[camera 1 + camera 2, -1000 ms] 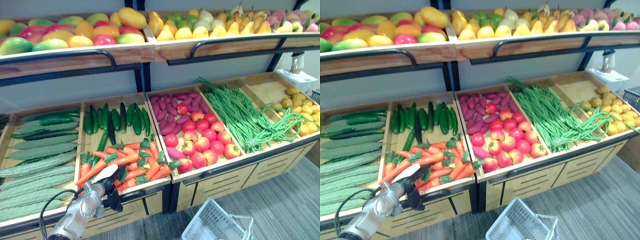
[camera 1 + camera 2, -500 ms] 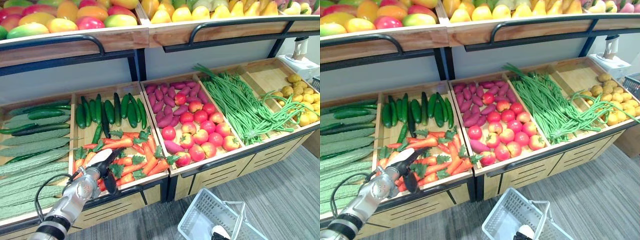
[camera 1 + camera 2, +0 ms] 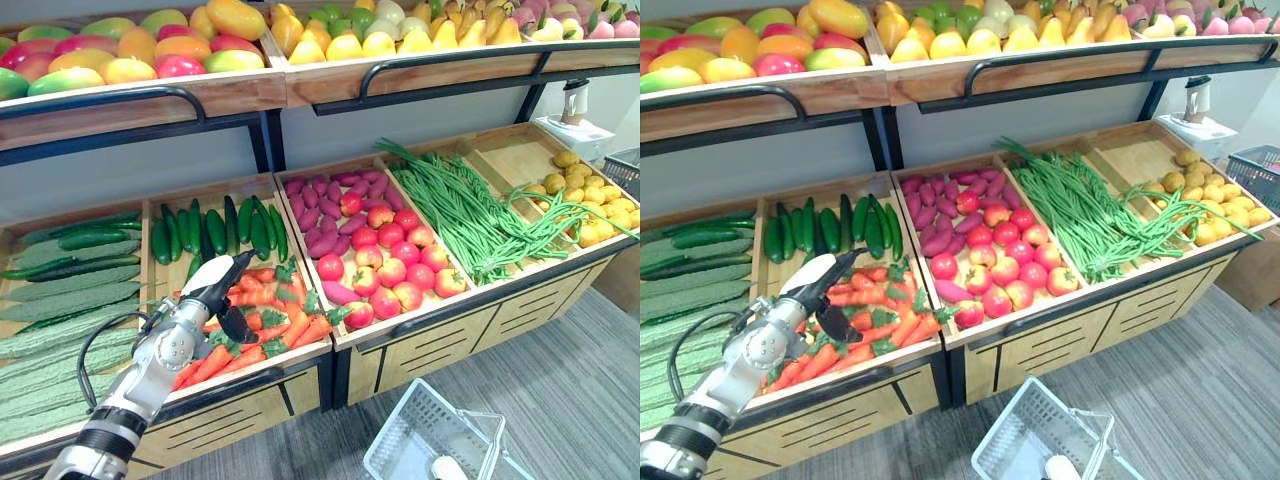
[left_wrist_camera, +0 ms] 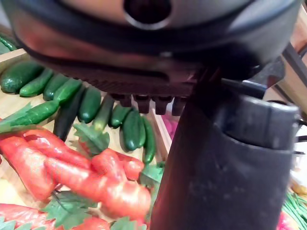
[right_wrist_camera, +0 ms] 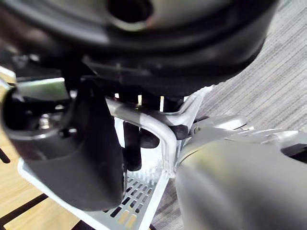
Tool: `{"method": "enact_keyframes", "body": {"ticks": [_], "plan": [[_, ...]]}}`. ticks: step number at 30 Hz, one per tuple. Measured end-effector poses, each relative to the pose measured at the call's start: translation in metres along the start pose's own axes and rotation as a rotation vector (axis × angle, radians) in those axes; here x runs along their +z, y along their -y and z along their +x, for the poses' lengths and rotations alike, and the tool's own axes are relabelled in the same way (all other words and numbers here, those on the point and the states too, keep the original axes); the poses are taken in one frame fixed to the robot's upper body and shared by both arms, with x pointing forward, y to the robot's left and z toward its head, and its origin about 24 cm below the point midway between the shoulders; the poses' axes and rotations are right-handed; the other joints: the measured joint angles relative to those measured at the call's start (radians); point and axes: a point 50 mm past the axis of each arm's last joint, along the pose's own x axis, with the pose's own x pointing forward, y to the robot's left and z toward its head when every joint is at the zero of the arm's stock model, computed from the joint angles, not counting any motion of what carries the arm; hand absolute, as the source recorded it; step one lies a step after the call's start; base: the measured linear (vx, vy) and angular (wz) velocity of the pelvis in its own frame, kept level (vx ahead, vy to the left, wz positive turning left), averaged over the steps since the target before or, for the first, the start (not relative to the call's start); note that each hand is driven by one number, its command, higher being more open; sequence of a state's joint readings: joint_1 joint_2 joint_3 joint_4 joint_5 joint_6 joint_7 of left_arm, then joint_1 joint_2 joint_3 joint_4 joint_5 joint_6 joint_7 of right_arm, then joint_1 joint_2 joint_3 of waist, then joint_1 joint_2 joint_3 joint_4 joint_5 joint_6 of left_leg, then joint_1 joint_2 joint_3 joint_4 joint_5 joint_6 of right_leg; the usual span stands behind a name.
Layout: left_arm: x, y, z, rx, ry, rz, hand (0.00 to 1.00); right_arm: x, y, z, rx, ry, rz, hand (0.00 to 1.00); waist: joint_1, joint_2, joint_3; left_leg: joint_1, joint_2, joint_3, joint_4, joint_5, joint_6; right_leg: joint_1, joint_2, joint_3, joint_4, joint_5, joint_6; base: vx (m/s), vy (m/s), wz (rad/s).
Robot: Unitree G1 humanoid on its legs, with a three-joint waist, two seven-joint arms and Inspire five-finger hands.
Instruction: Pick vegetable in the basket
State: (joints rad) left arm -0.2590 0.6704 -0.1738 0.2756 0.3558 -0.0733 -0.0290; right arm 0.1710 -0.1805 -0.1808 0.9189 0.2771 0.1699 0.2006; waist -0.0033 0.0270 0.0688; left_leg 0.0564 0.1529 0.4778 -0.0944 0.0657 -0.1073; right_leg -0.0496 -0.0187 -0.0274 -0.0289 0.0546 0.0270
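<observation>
- Wooden produce stand (image 3: 440,345) spans the background, its crates (image 3: 145,270) side by side.
- Left hand (image 3: 212,292) has moved up over the carrots (image 3: 285,325) since a second ago; its fingers are straight, thumb apart, holding nothing.
- Left to right: gourds (image 3: 70,300), cucumbers (image 3: 215,228) behind the carrots, purple tubers (image 3: 325,215) with red fruit (image 3: 390,270), green beans (image 3: 470,215).
- Right hand (image 5: 72,153) has its fingers curled round the handle of the white basket (image 3: 405,440).

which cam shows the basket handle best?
Right wrist view: the right hand curls its fingers round the basket handle up close. Both eye views show the basket at the bottom edge, handle unclear.
</observation>
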Motion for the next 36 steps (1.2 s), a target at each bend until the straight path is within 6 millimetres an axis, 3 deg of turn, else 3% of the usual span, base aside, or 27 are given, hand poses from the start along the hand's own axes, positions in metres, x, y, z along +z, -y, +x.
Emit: {"method": "enact_keyframes", "body": {"ticks": [7,13,15,21,32,36], "plan": [[-0.004,0.001,0.000,-0.010,-0.028,-0.001,1.00,0.000,0.002,0.000,-0.005,-0.002,-0.010,0.00,-0.002,0.007,-0.007,0.002,0.005,0.003,0.005,0.001,-0.001,0.002,0.001,0.000,0.000,0.001,0.000,-0.01,-0.001,0.00],[-0.018,-0.003,0.007,-0.008,-0.112,-0.003,1.00,0.003,0.000,0.000,0.005,0.009,-0.010,0.00,-0.004,0.001,-0.008,-0.036,0.011,0.004,0.004,0.006,-0.001,-0.043,0.005,0.006,0.011,0.009,-0.006,-0.09,-0.011,-0.01],[-0.015,-0.012,0.014,0.025,-0.113,-0.001,1.00,0.007,-0.002,0.001,0.017,0.023,-0.012,0.00,0.000,-0.009,0.003,-0.070,0.012,0.004,0.005,0.016,0.002,-0.077,0.006,0.007,0.010,0.021,-0.007,-0.11,-0.014,-0.02],[0.008,-0.057,0.047,0.149,-0.077,0.002,1.00,0.037,-0.021,0.004,0.083,0.114,-0.046,0.00,-0.004,-0.056,0.107,-0.130,0.013,0.030,0.005,0.040,0.013,-0.149,0.010,0.036,0.009,0.060,-0.008,-0.10,-0.004,-0.12],[0.043,-0.125,0.074,0.379,-0.033,-0.062,1.00,0.090,-0.046,-0.002,0.186,0.313,-0.065,0.00,-0.009,-0.083,0.280,-0.251,0.023,0.061,0.045,0.042,0.018,-0.269,0.014,0.074,0.006,0.101,-0.003,-0.04,0.033,-0.11],[0.046,-0.133,0.075,0.400,-0.024,-0.083,1.00,0.099,-0.049,-0.004,0.202,0.343,-0.061,0.00,-0.005,-0.085,0.285,-0.273,0.024,0.061,0.043,0.043,0.019,-0.291,0.015,0.075,0.006,0.107,0.001,0.00,0.042,0.00]]}}
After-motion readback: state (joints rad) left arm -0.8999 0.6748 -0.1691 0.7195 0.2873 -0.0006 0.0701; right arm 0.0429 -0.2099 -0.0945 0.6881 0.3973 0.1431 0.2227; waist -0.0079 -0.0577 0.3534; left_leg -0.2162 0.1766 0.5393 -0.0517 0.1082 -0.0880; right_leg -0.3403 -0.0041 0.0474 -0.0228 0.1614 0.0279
